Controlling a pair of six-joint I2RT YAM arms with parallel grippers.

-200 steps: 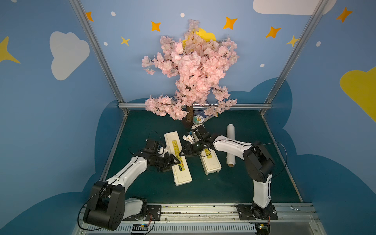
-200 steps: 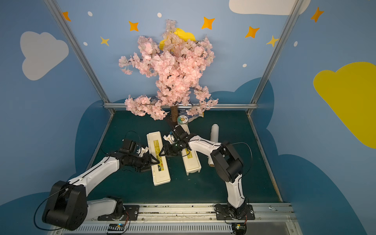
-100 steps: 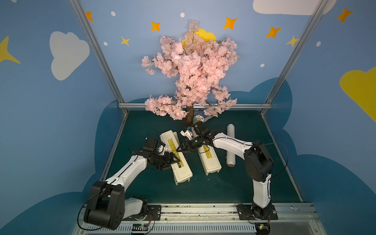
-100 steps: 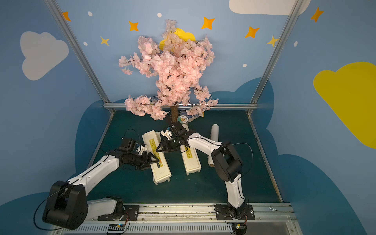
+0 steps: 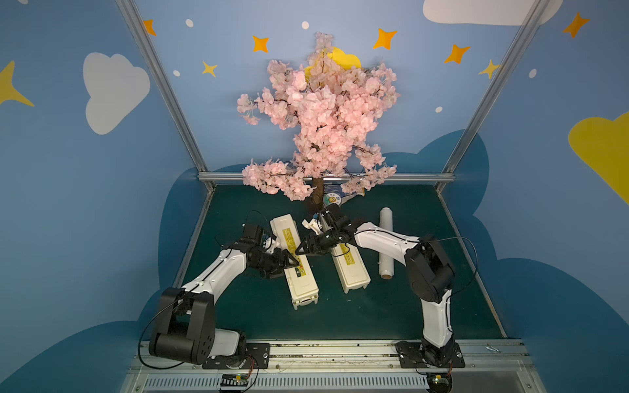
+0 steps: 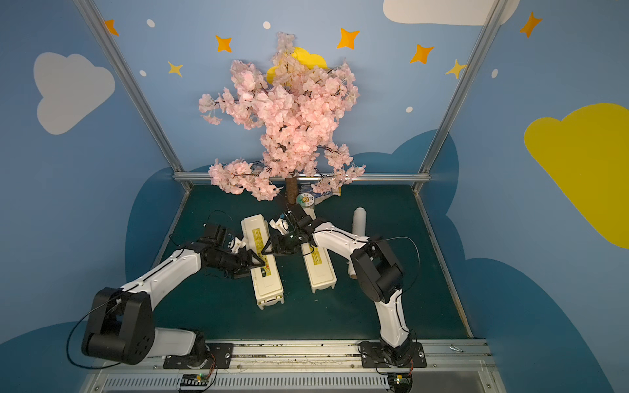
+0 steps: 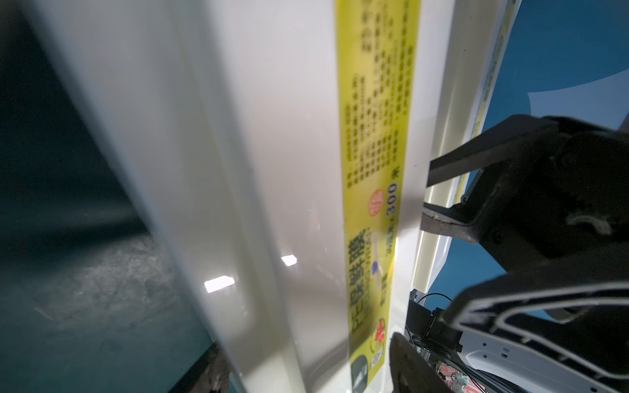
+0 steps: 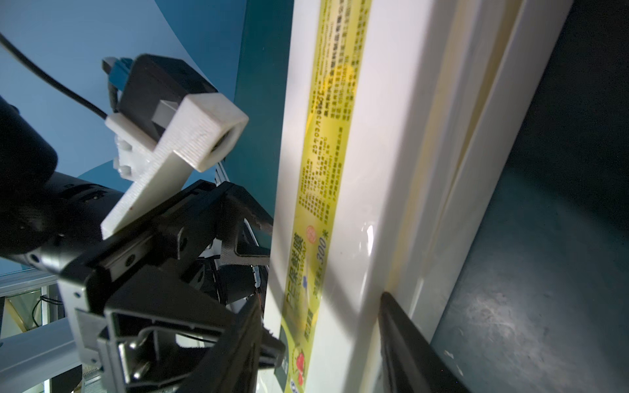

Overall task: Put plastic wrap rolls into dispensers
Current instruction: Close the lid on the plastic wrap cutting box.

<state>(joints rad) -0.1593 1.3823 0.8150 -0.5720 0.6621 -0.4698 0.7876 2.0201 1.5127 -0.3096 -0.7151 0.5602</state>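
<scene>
Two cream dispensers lie side by side on the green mat in both top views, lids down. Both grippers meet at the middle of the left dispenser (image 5: 302, 284) (image 6: 268, 284). My left gripper (image 5: 294, 264) (image 7: 306, 374) comes from the left, jaws spanning the box's full width. My right gripper (image 5: 300, 247) (image 8: 323, 340) comes from the right, its fingers (image 8: 401, 340) straddling the yellow-labelled lid down to the side seam. The right dispenser (image 5: 352, 274) lies under the right forearm. One plastic wrap roll (image 5: 386, 241) (image 6: 359, 221) lies untouched further right.
The pink blossom tree's trunk (image 5: 316, 194) stands at the back centre of the mat. A short green-and-white can (image 5: 332, 198) lies beside it, just behind the right wrist. Metal frame posts and blue walls close in the sides and back.
My right gripper has barely moved, staying at the left dispenser. That dispenser has shifted slightly. The left gripper has stayed on it.
</scene>
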